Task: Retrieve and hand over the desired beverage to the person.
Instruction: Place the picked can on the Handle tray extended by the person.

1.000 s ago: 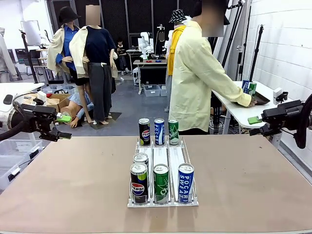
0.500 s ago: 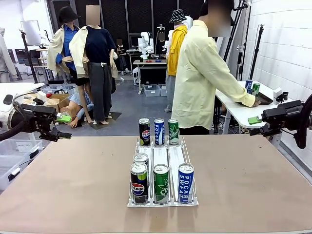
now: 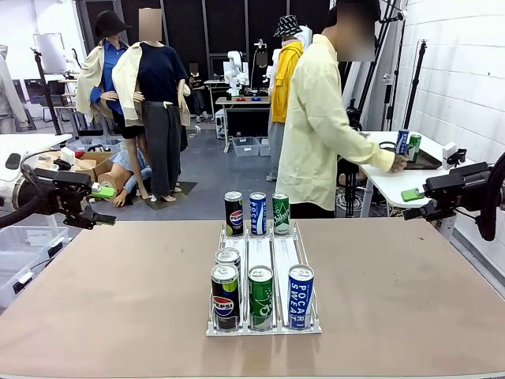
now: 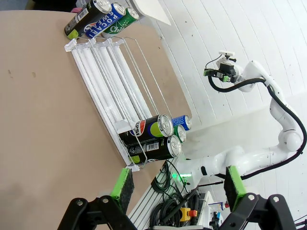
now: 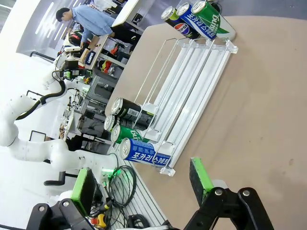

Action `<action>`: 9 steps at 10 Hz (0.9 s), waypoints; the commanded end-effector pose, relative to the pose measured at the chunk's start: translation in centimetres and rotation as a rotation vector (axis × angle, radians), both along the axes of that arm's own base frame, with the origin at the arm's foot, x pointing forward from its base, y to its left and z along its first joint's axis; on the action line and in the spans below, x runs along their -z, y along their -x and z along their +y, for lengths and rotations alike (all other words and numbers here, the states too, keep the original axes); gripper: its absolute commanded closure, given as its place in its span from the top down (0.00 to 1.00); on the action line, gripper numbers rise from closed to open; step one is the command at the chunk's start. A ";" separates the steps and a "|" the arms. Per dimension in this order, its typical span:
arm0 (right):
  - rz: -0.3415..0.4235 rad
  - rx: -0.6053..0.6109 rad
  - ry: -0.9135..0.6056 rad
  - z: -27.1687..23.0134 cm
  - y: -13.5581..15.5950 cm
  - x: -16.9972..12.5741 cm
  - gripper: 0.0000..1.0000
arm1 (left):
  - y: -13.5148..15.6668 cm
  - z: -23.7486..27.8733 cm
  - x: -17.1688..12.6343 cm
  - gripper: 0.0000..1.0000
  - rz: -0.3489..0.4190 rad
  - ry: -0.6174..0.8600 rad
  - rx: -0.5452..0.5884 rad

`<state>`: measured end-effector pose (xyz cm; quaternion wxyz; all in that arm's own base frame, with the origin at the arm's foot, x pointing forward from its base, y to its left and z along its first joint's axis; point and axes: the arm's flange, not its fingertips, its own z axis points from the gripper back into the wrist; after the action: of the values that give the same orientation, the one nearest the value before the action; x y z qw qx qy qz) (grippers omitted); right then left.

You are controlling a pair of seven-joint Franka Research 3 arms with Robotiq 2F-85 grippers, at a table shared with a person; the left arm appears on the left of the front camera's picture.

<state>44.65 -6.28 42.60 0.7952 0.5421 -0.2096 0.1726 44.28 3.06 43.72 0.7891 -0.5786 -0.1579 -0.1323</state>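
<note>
Standing at the far side of the brown table [image 3: 118, 300], the person in the long pale-yellow button-up shirt [image 3: 319, 126] is turned away toward a white side table [image 3: 394, 178] on the right, one hand [image 3: 397, 163] reaching out over it near 2 cans [image 3: 408, 144] that stand there.

In the middle of the brown table sits a clear acrylic can rack with 3 lanes [image 3: 264, 260]. At its near end stand a black Pepsi can [image 3: 225, 296], a green can [image 3: 260, 297] and a blue Pocari Sweat can [image 3: 301, 296], with a 2nd black can [image 3: 228, 259] just behind the Pepsi in the left lane. At the far end stand 3 more: a black Pepsi can [image 3: 233, 213], a blue can [image 3: 258, 212] and a green can [image 3: 281, 213].

Over the table's left part, the left claw [image 3: 101, 204] hangs high above the top, its green-padded fingers spread wide with nothing between them; the left wrist view shows the gap clearly, with the rack lying beyond it. The right claw [image 3: 416, 203] hovers high above the table's right part, likewise fully spread and holding nothing.
</note>
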 end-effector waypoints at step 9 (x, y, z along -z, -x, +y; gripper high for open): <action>0.002 0.003 -0.002 0.0 0.2 0.1 1.00 | 0.1 0.2 -0.2 1.00 -0.005 0.004 -0.002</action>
<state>44.65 -6.28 42.60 0.7952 0.5421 -0.2096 0.1726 44.28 3.06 43.72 0.7891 -0.5786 -0.1579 -0.1323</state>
